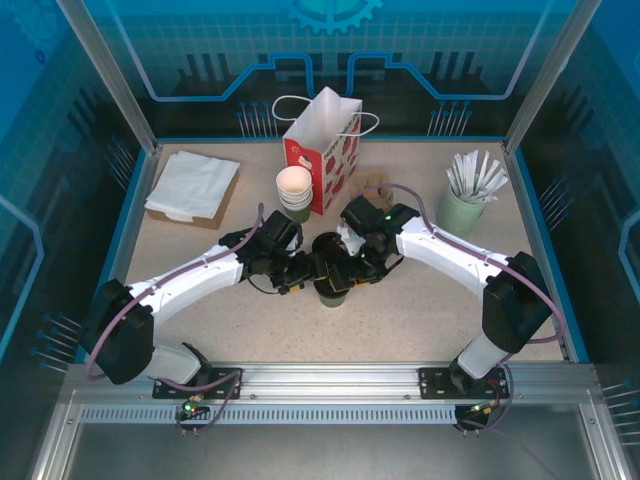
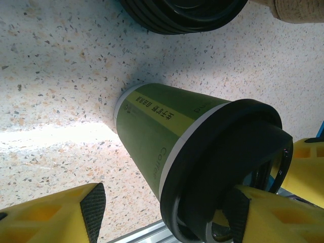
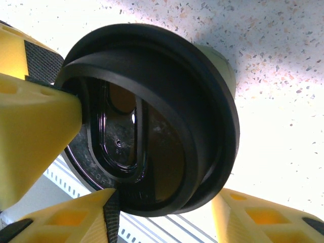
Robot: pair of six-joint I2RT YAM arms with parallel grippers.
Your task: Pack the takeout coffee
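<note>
We count one dark green paper cup (image 2: 152, 126), yellow-green stripe, one round black plastic lid (image 3: 202, 101) on it, standing mid speckled table (image 1: 250, 325). Left gripper (image 2: 167, 207) jaws apart astride it; right gripper (image 3: 164, 205) around lid, clamp unclear.

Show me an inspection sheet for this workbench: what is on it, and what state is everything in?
Surface: speckled table, no spills seen.
Job's things: green coffee cup upright, black lid on top.
Clutter: gift bag, spare cups, napkins, tumbler of sticks, stacked lids.
Tools: left tool open around the cup; right tool straddles the lid, contact unclear.
Cables: purple cables along both arms, no snag seen.
Surroundings: blue walls, metal frame.
</note>
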